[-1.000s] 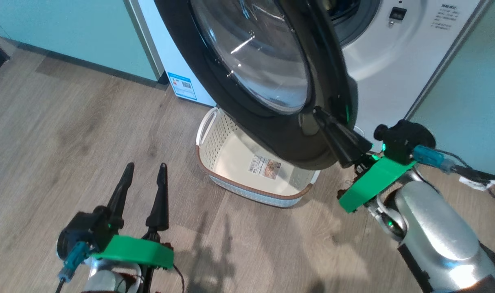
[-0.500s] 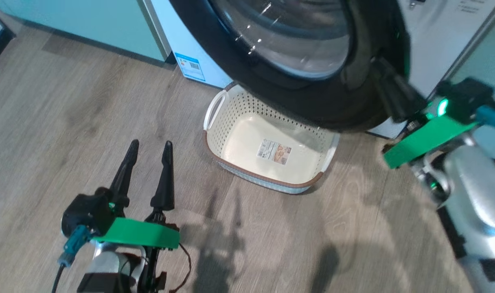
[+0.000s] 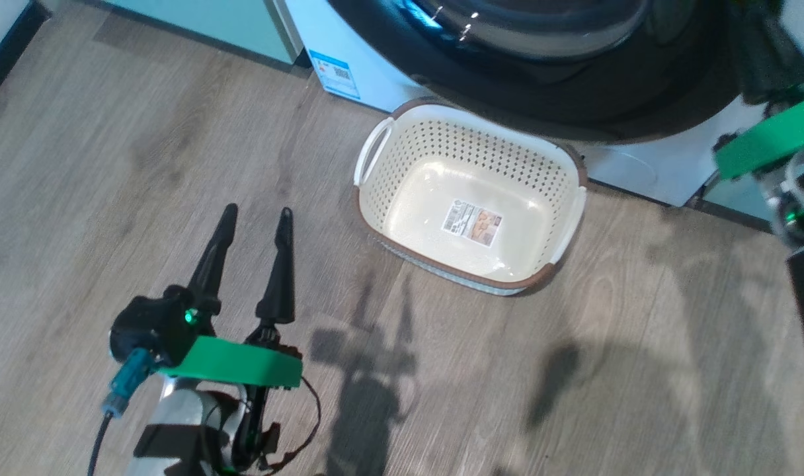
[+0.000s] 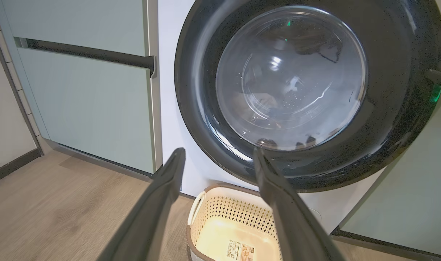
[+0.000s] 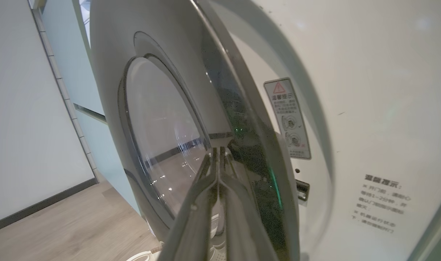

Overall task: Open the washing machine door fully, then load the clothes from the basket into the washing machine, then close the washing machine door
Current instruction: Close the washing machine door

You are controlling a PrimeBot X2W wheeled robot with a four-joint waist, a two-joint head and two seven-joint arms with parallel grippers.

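Observation:
The glossy black washing machine door point(image 4: 307, 90) stands almost against the white washing machine point(image 5: 369, 90), with a narrow gap at its free edge. My right gripper point(image 5: 217, 149) is shut with nothing between its fingers, its tips resting on the door's outer face near that edge. The cream basket point(image 3: 382, 198) sits on the floor under the door and holds nothing but its paper label. The clothes are out of view. My left gripper point(image 3: 256, 215) hovers open over the floor to the left of the basket, and its fingers point(image 4: 178, 159) point toward the door.
Pale green cabinets point(image 4: 90, 108) flank the washing machine on the left, and another green panel point(image 4: 405, 203) on the right. Wood floor point(image 3: 574, 370) spreads in front of the basket. A dark skirting board point(image 4: 10, 168) runs along the left wall.
The door has swung toward the machine with my shut right gripper staying at its edge. The head view has shifted, so the whole basket now shows. My left gripper stays open in place.

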